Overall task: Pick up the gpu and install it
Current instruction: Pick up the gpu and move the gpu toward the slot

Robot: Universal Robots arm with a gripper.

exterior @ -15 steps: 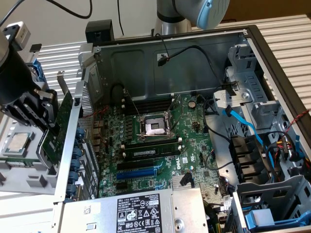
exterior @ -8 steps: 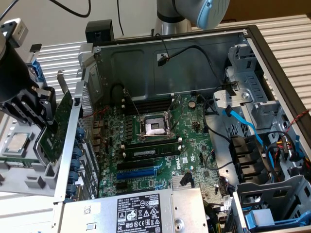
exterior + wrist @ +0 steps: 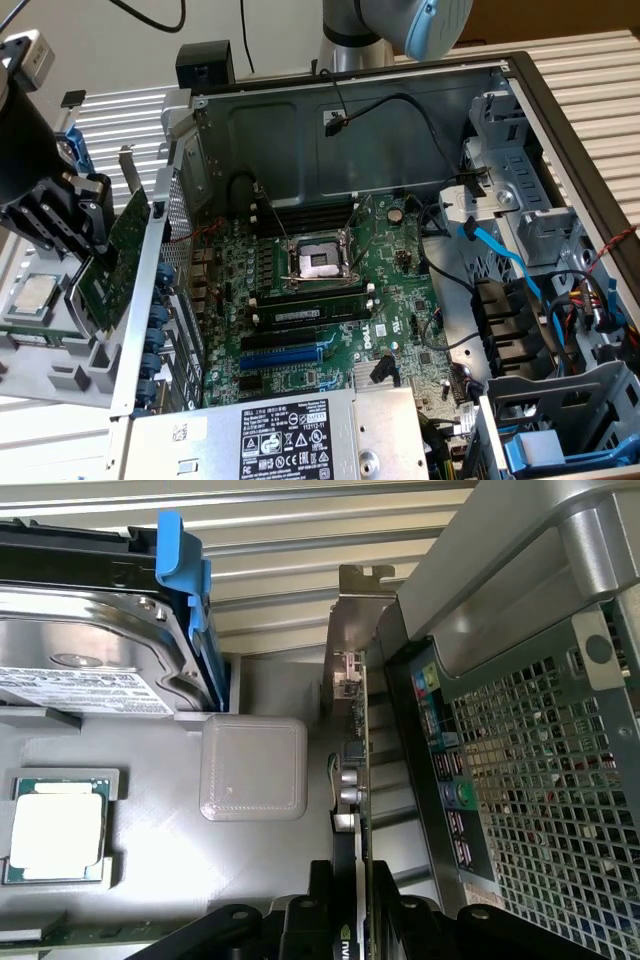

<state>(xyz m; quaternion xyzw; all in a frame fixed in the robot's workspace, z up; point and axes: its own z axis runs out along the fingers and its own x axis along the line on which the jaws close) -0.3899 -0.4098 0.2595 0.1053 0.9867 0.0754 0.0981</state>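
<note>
**Card held outside the case.** At the exterior view's far left, the arm's dark wrist is angled downward and inward. Its black claw [image 3: 88, 235] is closed partway on the gpu [image 3: 120, 255]. The green card is held on edge and tilted, over a grey parts tray [image 3: 60, 370] in which a processor chip [image 3: 35, 293] is laid. The card is positioned just outside the rear wall [image 3: 160, 300] of the open computer case, not inside it.

Further right, the large motherboard [image 3: 400, 290] is exposed on the case floor, with its blue slot [image 3: 285, 355] unoccupied. A silver arm segment with a light-blue cap [image 3: 435, 25] is visible behind the case. Blue cables [image 3: 510, 260] are draped beside the drive cage at the exterior view's right.

In the wrist view, a hard drive [image 3: 80, 660] in a blue carrier and the chip [image 3: 55, 830] are seen on the tray. The gpu [image 3: 358, 770] is seen edge-on, clamped between the claw [image 3: 350, 905] fingers. Its silver bracket [image 3: 350, 600] is at the end away from the claw, close beside the perforated rear panel [image 3: 540, 800].
</note>
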